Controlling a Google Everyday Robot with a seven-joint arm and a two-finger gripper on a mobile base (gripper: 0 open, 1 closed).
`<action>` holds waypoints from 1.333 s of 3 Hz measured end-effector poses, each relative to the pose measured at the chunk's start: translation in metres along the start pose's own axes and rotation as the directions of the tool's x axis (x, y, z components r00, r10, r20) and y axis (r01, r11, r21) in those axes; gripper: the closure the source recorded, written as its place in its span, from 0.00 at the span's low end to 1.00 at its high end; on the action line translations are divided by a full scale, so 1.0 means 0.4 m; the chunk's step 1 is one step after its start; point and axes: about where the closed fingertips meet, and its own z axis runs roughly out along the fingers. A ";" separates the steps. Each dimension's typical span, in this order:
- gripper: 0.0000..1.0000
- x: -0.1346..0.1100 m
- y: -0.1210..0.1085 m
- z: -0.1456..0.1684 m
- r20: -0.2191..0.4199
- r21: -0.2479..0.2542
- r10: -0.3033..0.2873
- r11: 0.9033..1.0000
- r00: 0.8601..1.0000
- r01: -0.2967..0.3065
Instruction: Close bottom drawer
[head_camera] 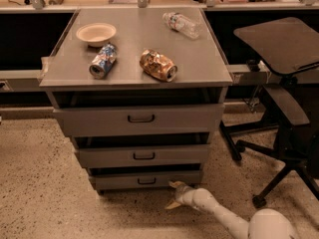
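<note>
The grey cabinet has three drawers. The bottom drawer (145, 180) is the narrowest, with a small black handle, and its front stands slightly out with a dark gap above it. My gripper (174, 195) is low near the floor, just right of and below the bottom drawer's front, at the end of the white arm (224, 217). One finger points up near the drawer's lower right edge; the other points down toward the floor.
The cabinet top (209, 63) holds a bowl (96, 33), a blue can (102, 60), a crushed brown can (158, 65) and a plastic bottle (181, 24). An office chair (284, 108) stands at the right. Speckled floor (40, 183) lies in front.
</note>
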 end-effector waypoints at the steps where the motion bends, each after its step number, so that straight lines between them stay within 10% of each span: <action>1: 0.00 0.000 0.001 0.000 0.000 0.000 0.000 1.000 1.000 0.000; 3: 0.42 -0.025 0.013 -0.063 0.044 -0.014 -0.015 1.000 0.999 0.016; 4: 0.66 -0.067 0.053 -0.129 0.133 -0.116 -0.050 0.991 0.990 0.066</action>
